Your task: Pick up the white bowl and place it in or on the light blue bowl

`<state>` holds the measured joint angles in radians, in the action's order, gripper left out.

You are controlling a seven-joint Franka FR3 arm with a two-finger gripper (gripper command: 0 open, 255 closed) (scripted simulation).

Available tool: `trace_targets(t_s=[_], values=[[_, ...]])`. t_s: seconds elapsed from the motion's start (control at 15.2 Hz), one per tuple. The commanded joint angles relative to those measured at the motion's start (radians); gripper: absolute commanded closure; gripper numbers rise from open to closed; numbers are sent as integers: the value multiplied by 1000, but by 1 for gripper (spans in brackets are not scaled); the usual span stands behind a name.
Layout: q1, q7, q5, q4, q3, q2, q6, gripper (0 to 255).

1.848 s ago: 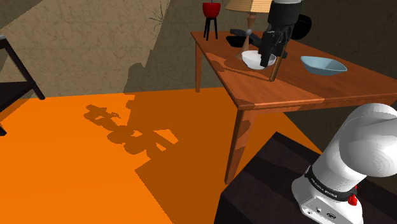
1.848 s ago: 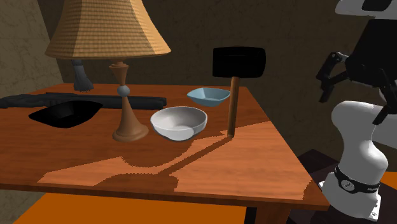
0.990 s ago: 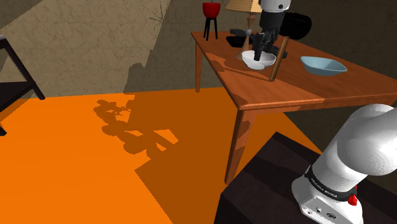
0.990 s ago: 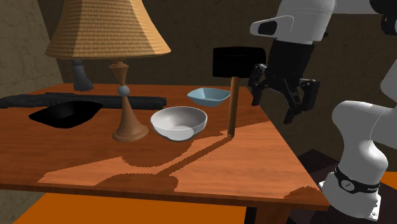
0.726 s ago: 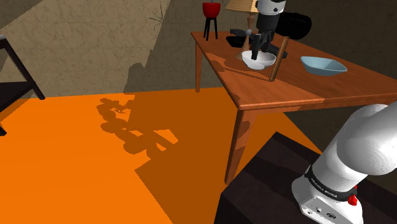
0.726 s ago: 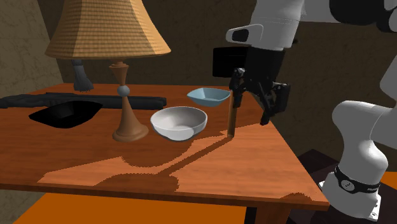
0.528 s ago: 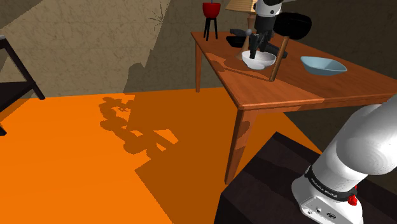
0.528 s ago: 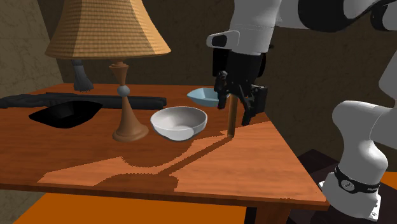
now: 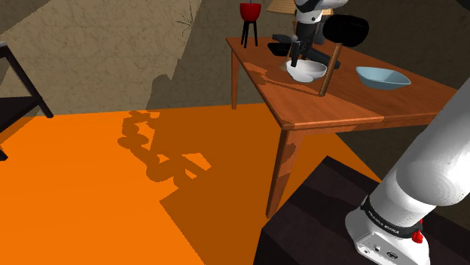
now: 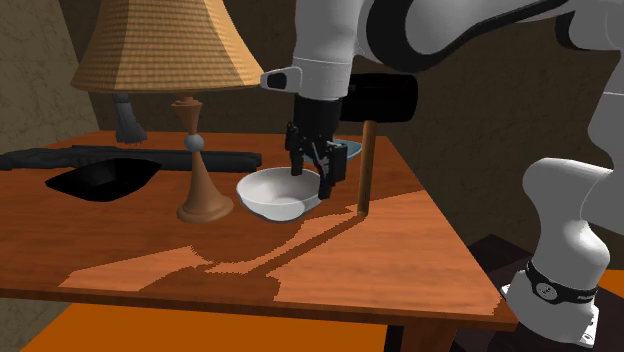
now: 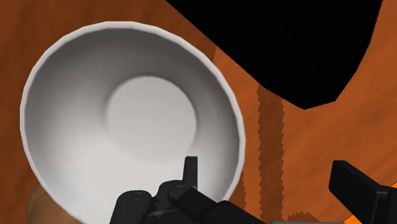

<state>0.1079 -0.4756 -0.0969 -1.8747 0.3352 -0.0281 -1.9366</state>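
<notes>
The white bowl (image 10: 276, 194) stands upright on the wooden table (image 10: 400, 250), between a lamp and a mallet. My gripper (image 10: 313, 176) hangs open over the bowl's edge on the mallet side. In the wrist view one finger (image 11: 191, 169) reaches inside the white bowl (image 11: 121, 114), the other finger (image 11: 356, 186) stands outside, and the rim lies between them without being clasped. The light blue bowl (image 9: 383, 77) sits farther along the table (image 9: 339, 105) towards the shoulder view's right. In the second exterior view my hand partly hides the light blue bowl (image 10: 354, 150).
A mallet stands upright beside the white bowl, its black head (image 10: 385, 98) over a wooden handle (image 10: 365, 172). A lamp (image 10: 172, 52) rises on the bowl's other side, with a black bowl (image 10: 102, 177) beyond it. A red pot on a stand (image 9: 250, 12) marks the table's far corner.
My arm has swung in from the second exterior view's right, passed in front of the mallet and come down to the white bowl's rim. The bowls have not moved.
</notes>
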Motion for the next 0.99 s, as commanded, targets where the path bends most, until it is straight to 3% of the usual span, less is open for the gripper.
trace_targets(t_s=[0.0,0.46,0.92], values=[[7,-22,14,19,9,33,-16,0],[12,-27,21,-42,13,57,-100,0],[12,-27,21,-42,13,58,-100,0]])
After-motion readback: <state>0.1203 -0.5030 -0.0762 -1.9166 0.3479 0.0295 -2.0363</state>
